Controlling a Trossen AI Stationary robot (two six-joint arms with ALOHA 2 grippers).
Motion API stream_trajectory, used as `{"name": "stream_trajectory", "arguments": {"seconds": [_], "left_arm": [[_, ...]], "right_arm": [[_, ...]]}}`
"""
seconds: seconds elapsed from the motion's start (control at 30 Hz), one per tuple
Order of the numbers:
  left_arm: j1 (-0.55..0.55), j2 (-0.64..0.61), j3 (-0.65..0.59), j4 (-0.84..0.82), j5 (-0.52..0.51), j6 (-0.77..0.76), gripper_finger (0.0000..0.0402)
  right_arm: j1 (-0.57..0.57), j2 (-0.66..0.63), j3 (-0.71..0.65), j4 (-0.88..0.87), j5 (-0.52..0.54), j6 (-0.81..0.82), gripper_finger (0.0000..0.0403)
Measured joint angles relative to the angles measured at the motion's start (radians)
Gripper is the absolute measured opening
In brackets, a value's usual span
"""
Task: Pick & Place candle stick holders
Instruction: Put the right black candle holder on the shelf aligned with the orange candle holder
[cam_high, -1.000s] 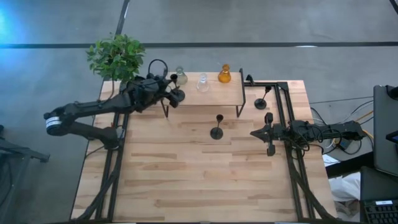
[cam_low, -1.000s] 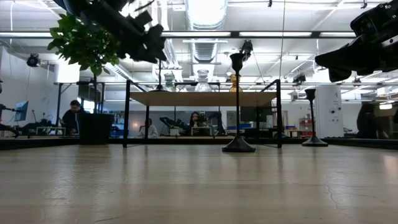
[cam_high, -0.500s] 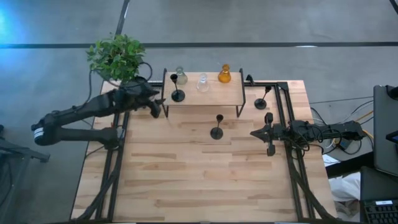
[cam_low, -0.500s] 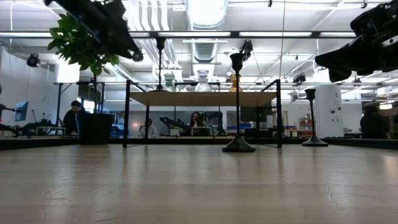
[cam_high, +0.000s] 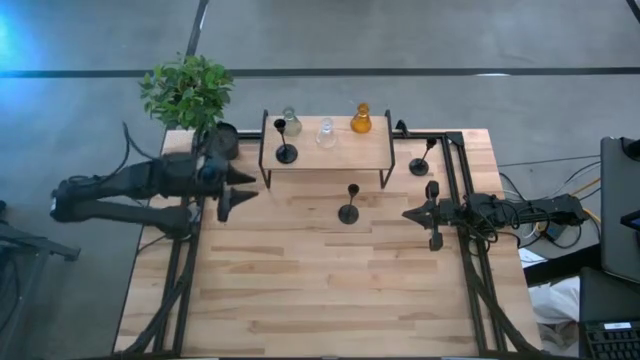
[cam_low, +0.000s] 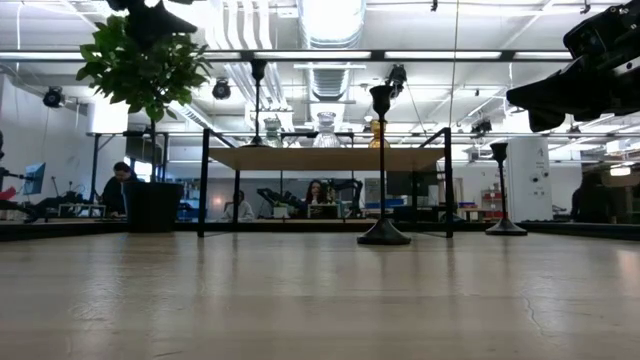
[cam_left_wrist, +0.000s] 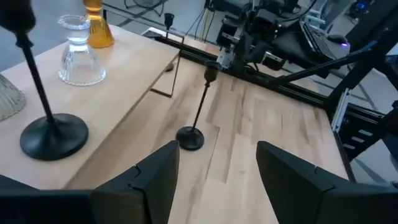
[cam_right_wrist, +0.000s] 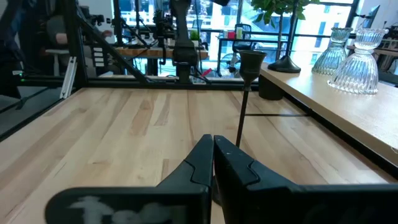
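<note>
Black slim candle stick holder (cam_high: 348, 205) stands free at frame centre on the bench (cam_high: 320, 290); a second (cam_high: 284, 145) stands on the wooden shelf (cam_high: 340, 150), upper centre, with three glass holders. Left pincer (cam_high: 232, 190), fingers apart and empty, hovers left of the shelf. Right pincer (cam_high: 432, 214) waits, fingers together. For the next pick, approach level, straddle the thin stem, close gently.

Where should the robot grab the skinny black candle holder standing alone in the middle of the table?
Probably by the thin stem of the black candle holder, partway between its disc base and little cup. It stands upright on the table with bare wood all around, so fingers can come level from the side. The left gripper is open and faces it; the right gripper is shut.
</note>
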Motion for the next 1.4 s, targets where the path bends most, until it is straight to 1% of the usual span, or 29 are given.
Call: {"name": "stream_trajectory", "arguments": {"seconds": [0.13, 0.27, 0.37, 0.43, 0.5, 0.67, 0.77, 0.97, 1.07, 1.23, 1.37, 1.4], "left_arm": [[-0.213, -0.003, -0.038, 0.05, -0.189, -0.056, 0.0213], [-0.427, -0.002, -0.127, 0.197, -0.42, -0.086, 0.0211], [-0.547, -0.012, -0.202, 0.309, -0.56, -0.069, 0.021], [-0.599, -0.021, -0.252, 0.365, -0.608, -0.048, 0.021], [-0.626, -0.029, -0.306, 0.415, -0.623, -0.029, 0.0211], [-0.63, -0.045, -0.461, 0.552, -0.625, -0.019, 0.0211], [-0.63, -0.047, -0.549, 0.631, -0.625, 0.024, 0.021], [-0.628, -0.048, -0.674, 0.756, -0.628, 0.131, 0.021], [-0.628, -0.048, -0.712, 0.767, -0.628, 0.183, 0.0209], [-0.627, -0.048, -0.779, 0.765, -0.629, 0.181, 0.0209], [-0.627, -0.048, -0.845, 0.765, -0.653, 0.136, 0.0209], [-0.627, -0.047, -0.852, 0.743, -0.654, 0.12, 0.0209]], "right_arm": [[0.0, 0.0, 0.0, 0.0, 0.0, 0.0, 0.0008], [0.0, 0.0, 0.0, 0.0, 0.0, 0.0, 0.0008], [0.0, 0.0, 0.0, 0.0, 0.0, 0.0, 0.0008], [0.0, 0.0, 0.0, 0.0, 0.0, 0.0, 0.0008], [0.0, 0.0, 0.0, 0.0, 0.0, 0.0, 0.0008], [0.0, 0.0, 0.0, 0.0, 0.0, 0.0, 0.0008], [0.0, 0.0, 0.0, 0.0, 0.0, 0.0, 0.0008], [0.0, 0.0, 0.0, 0.0, 0.0, 0.0, 0.0008], [0.0, 0.0, 0.0, 0.0, 0.0, 0.0, 0.0008], [0.0, 0.0, 0.0, 0.0, 0.0, 0.0, 0.0008], [0.0, 0.0, 0.0, 0.0, 0.0, 0.0, 0.0008], [0.0, 0.0, 0.0, 0.0, 0.0, 0.0, 0.0008]]}}
